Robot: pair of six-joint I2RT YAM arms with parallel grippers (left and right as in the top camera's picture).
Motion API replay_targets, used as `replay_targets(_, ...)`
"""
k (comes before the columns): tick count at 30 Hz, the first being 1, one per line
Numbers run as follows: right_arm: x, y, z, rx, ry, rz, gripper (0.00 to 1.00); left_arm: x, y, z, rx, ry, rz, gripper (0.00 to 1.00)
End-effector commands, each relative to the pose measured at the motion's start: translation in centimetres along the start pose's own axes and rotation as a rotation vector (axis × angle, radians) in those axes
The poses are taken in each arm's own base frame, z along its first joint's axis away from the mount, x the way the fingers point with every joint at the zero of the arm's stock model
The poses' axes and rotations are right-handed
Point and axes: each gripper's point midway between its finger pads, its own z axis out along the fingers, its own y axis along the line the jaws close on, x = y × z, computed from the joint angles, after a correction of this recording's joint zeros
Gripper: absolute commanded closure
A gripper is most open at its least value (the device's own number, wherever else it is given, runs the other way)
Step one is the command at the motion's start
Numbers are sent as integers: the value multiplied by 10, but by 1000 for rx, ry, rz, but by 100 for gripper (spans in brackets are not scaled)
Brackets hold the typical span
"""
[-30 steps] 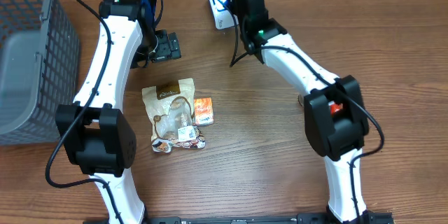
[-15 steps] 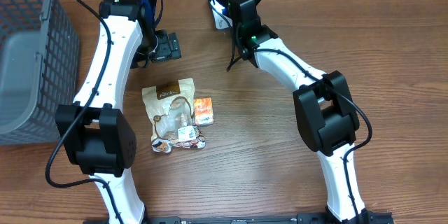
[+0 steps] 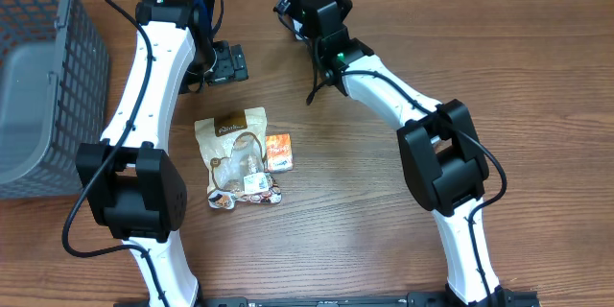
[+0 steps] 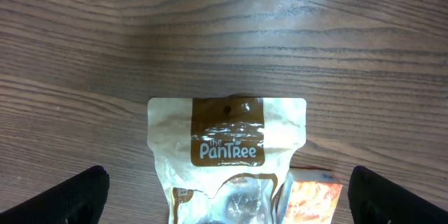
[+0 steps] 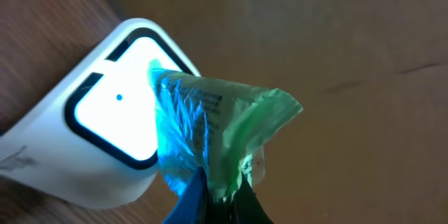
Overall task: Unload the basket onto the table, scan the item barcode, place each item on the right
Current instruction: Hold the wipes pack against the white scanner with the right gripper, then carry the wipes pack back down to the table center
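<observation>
Right arm swung left since a second ago. Right gripper point(image 5: 210, 199) clamped on green packet point(image 5: 224, 126), at the lit scanner point(image 5: 105, 112), table's 12 o'clock. Left gripper point(image 4: 227, 196) spread wide above pouch point(image 4: 227, 140). Best: turn packet slowly, barcode flat to window.

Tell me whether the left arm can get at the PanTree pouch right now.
Probably yes: the left hand is open, and the pouch lies flat just ahead of it with nothing in between.

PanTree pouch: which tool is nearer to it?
Left. The left tool hangs open just beyond the top edge of the pouch; the right tool is farther off, shut on a green packet at the scanner.
</observation>
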Motion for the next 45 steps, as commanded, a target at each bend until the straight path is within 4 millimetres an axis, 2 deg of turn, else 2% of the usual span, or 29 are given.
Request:
replay_targets(1,-7,4,-7,-21,3,7,96,-4,1,-4,-1,-16,13,0)
replay_targets(10,-2,14,-9,-55,30,94,96,-4,1,-4,-1,-16,13,0)
replay_targets(23,-7,18,-11,-63,19,91,96,-4,0,-4,0,-16,13,0)
replay_targets(26,-8,9,-12,-32,22,100,96,-4,0,-4,0,-16,13,0)
replay_targets(28,-13,-7,-17,14,16,120,96,-4,0,-4,0,-16,13,0)
replay_targets(31,-26,-34,-31,56,-19,159,96,-4,1,-4,-1,-16,13,0)
replay_targets(33,-39,-65,-50,92,-60,228,96,-4,1,-4,-1,-16,13,0)
replay_targets(39,-58,-130,-109,128,-126,360,96,-4,0,-4,-1,-16,13,0)
replay_targets(42,-53,-140,-135,71,-107,417,96,-4,1,-4,-1,-16,13,0)
replay_targets(43,-50,-137,-142,30,-97,412,96,-4,0,-4,-1,-16,13,0)
replay_targets(45,-42,-117,-157,-108,-69,366,96,-4,0,-4,0,-16,13,0)
